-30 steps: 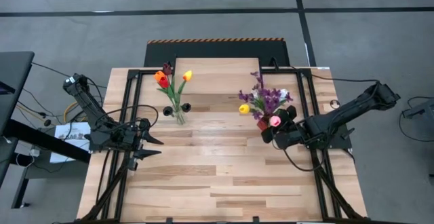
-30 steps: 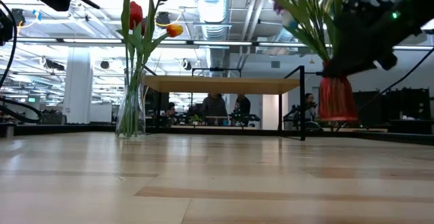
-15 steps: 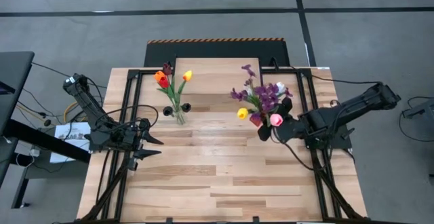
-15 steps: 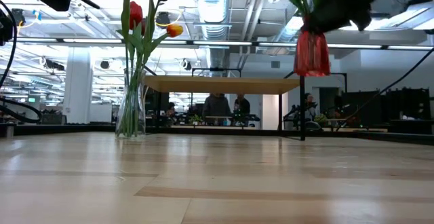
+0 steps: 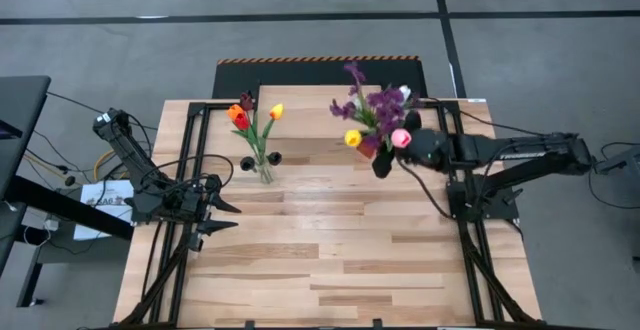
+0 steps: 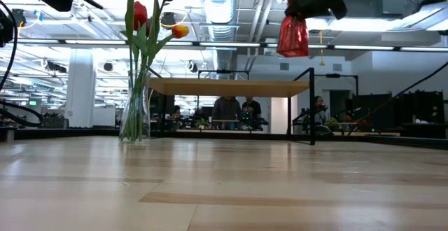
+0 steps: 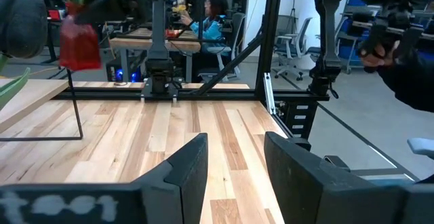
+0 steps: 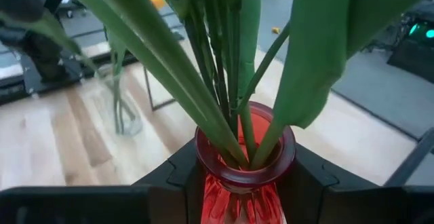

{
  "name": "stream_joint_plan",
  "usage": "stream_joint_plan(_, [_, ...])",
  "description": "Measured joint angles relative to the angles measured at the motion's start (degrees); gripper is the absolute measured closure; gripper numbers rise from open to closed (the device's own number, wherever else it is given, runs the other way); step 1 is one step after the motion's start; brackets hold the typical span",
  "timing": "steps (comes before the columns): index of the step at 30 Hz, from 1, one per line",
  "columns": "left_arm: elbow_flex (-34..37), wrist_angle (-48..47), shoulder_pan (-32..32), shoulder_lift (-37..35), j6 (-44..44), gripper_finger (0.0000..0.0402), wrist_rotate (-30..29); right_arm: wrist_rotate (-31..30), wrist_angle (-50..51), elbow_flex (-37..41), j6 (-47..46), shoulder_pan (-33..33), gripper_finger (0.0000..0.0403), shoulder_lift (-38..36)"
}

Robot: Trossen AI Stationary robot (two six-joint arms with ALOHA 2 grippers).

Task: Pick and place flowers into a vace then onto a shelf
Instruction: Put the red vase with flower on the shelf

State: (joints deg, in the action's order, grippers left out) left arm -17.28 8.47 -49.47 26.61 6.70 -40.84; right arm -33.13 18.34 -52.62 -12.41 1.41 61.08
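Right gripper (image 8: 247,183) clamped on red vase (image 6: 292,36) of flowers (image 5: 372,115) — carrying toward shelf (image 6: 231,87) right end; next, lower level onto board.

The slatted wooden worktop (image 5: 320,260) carries a low light-wood shelf (image 5: 310,100) on thin black legs at its far edge. Just in front of the shelf's left end, a clear glass vase (image 5: 264,168) with tulips stands upright on the worktop.
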Motion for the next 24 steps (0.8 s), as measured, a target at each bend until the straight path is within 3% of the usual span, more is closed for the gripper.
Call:
stream_joint_plan(13, [0.0, 0.0, 0.0, 0.0, 0.0, 0.0267, 0.0, 15.2, -4.5, -5.8, 8.1, -17.6, 0.0270, 7.6])
stream_joint_plan(24, [0.0, 0.0, 0.0, 0.0, 0.0, 0.0267, 0.0, 21.4, -5.9, -10.0, 10.1, -29.8, 0.0270, 17.8])
